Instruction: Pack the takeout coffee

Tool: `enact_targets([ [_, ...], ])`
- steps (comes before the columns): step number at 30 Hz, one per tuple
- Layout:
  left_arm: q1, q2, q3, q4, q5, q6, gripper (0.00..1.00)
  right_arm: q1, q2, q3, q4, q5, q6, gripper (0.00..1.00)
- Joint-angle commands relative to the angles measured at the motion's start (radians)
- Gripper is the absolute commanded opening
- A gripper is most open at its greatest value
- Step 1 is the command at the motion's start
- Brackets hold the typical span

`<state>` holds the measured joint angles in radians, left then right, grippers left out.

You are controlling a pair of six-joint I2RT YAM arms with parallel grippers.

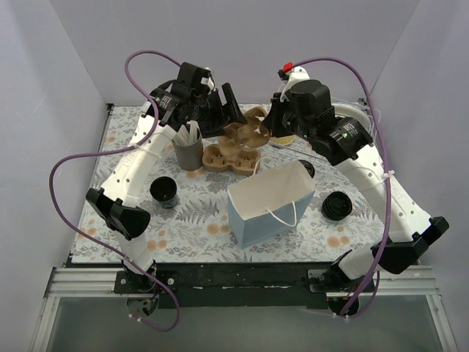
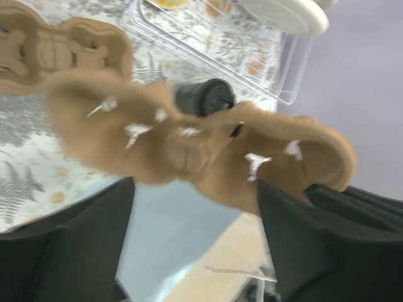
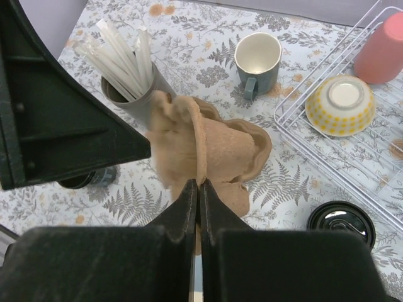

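Three black lidded takeout coffee cups stand on the floral cloth: one at the left (image 1: 163,189), one at the right (image 1: 337,206) (image 3: 340,221), and one behind the bag (image 1: 308,169) (image 2: 204,97). My right gripper (image 3: 199,184) (image 1: 273,126) is shut on the edge of a brown pulp cup carrier (image 3: 214,148) (image 2: 189,148) (image 1: 249,130), lifted above the table. My left gripper (image 2: 195,189) (image 1: 227,104) is open, its fingers spread wide under the carrier's other side. A pale blue paper bag (image 1: 271,202) (image 2: 170,233) stands open in front of the arms.
A second carrier (image 1: 229,155) (image 2: 63,44) lies on the table beside a grey cup of straws (image 1: 188,150) (image 3: 129,94). A grey-green mug (image 3: 258,60), and a wire rack (image 3: 352,157) holding a yellow bowl (image 3: 340,104) and a pink cup (image 3: 381,41), sit at the back right.
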<state>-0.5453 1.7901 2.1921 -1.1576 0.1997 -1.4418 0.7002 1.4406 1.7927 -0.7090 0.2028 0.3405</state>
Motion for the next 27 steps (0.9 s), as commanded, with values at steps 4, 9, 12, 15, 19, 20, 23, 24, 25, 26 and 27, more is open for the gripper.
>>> enact_targets([
  [4, 0.033, -0.092, 0.11, 0.03, 0.095, 0.012, 0.98, -0.028, -0.055, 0.224, -0.114, -0.046, -0.067, 0.01],
  [9, 0.05, -0.156, 0.089, 0.059, 0.021, 0.067, 0.98, -0.045, -0.111, 0.315, -0.213, -0.167, -0.078, 0.01],
  [12, 0.059, -0.204, 0.046, 0.125, 0.001, 0.144, 0.98, -0.047, -0.146, 0.335, -0.299, -0.291, -0.078, 0.01],
  [15, 0.061, -0.352, -0.188, 0.32, -0.017, 0.196, 0.98, -0.045, -0.222, 0.252, -0.308, -0.408, -0.046, 0.01],
  [19, 0.068, -0.575, -0.484, 0.57, -0.076, 0.179, 0.98, -0.045, -0.357, 0.088, -0.225, -0.545, 0.037, 0.01],
  [20, 0.068, -0.593, -0.506, 0.594, -0.063, 0.198, 0.98, -0.045, -0.368, 0.067, -0.222, -0.577, 0.061, 0.01],
  [23, 0.071, -0.539, -0.444, 0.492, -0.036, 0.224, 0.98, -0.045, -0.387, 0.04, -0.245, -0.592, 0.08, 0.01],
  [24, 0.073, -0.485, -0.412, 0.407, -0.029, 0.236, 0.98, -0.045, -0.387, 0.045, -0.256, -0.582, 0.081, 0.01],
  [25, 0.071, -0.465, -0.37, 0.373, -0.011, 0.244, 0.98, -0.045, -0.382, 0.05, -0.288, -0.574, 0.078, 0.01],
  [26, 0.071, -0.448, -0.356, 0.346, 0.001, 0.251, 0.98, -0.045, -0.379, 0.051, -0.305, -0.553, 0.069, 0.01],
  [27, 0.071, -0.437, -0.354, 0.323, 0.015, 0.261, 0.98, -0.045, -0.375, 0.054, -0.326, -0.539, 0.063, 0.01],
])
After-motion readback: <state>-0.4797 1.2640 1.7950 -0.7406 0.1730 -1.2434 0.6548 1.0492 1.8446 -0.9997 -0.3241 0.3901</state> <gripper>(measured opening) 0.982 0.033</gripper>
